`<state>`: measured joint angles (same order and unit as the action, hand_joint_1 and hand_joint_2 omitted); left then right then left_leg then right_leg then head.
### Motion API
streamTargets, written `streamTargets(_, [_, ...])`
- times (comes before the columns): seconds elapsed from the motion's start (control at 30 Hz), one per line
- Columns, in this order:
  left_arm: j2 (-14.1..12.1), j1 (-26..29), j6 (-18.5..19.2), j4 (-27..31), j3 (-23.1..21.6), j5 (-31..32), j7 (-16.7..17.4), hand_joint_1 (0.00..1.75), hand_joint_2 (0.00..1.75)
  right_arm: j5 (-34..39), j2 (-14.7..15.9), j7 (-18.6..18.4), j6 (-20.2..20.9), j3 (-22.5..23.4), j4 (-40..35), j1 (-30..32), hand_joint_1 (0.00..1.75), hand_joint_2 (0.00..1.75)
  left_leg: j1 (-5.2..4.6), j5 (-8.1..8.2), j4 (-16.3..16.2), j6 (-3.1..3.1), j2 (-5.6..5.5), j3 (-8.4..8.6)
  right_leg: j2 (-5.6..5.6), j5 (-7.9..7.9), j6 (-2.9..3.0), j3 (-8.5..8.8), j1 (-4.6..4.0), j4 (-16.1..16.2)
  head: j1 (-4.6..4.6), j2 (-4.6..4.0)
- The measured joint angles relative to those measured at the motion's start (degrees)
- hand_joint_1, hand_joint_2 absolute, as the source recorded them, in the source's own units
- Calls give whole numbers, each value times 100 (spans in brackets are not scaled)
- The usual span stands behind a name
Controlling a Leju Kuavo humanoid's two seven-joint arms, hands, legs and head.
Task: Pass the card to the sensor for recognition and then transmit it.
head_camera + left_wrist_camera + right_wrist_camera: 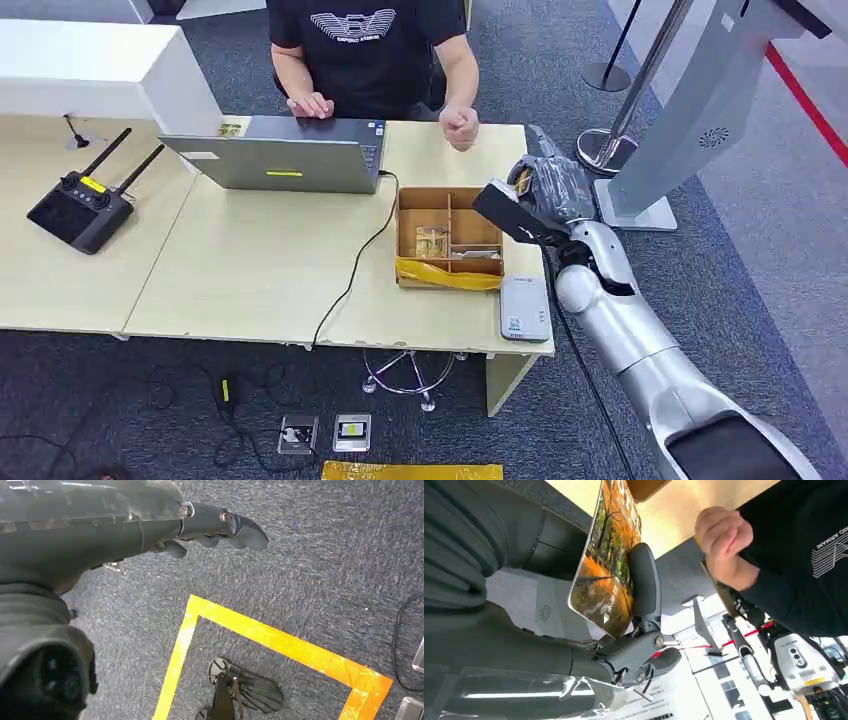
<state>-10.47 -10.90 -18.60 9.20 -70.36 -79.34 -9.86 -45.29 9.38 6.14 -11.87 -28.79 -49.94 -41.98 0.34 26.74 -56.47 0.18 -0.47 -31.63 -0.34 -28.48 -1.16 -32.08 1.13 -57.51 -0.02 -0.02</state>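
The robot's right hand [624,630] is holding the card [608,565], pinching it between the thick grey thumb and a dark finger [644,580] pressing flat against its printed face. The card is showing an autumn scene: orange and gold trees, a leaf-strewn path, and a small line of white characters near one rounded corner. It is glossy, thin and stiff, and it is sitting with its printed face at a slant to the wrist camera, tilted rather than flat.

From the head view the right hand [548,185] is hovering off the table's [260,270] right end, just beyond the open cardboard box [448,238] with its inner dividers and strip of yellow tape. The white sensor [524,308] is lying flat on the table's near right corner, beside the box and apart from the hand. A person in a black shirt [365,45] is sitting across the table behind a grey laptop [275,155], one fist [459,126] raised near the robot's hand. A black remote controller [80,205] is resting on the left.

The left hand [220,527] is hanging over grey carpet crossed by yellow floor tape [280,640], its fingers loosely apart and holding nothing.
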Motion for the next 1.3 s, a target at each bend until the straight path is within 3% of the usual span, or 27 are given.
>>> streamTargets(0.7, [2, 6, -11, 0, 0, -70, 0, 0, 0, 116, 0, -74, 48, 2, 0, 51, 175, 175, 0, 0, 0, 0, 4, 3, 3, 0, 0, -2, 0, 1, 2, 0])
streamTargets(1.3, [9, 26, -155, 2, 35, -173, 192, 0, 0, 734, 365, 186, -125, 0, 175, 443, 175, 175, 0, 1, -1, 0, 13, 2, 8, 1, 0, -5, 0, 3, 0, 0])
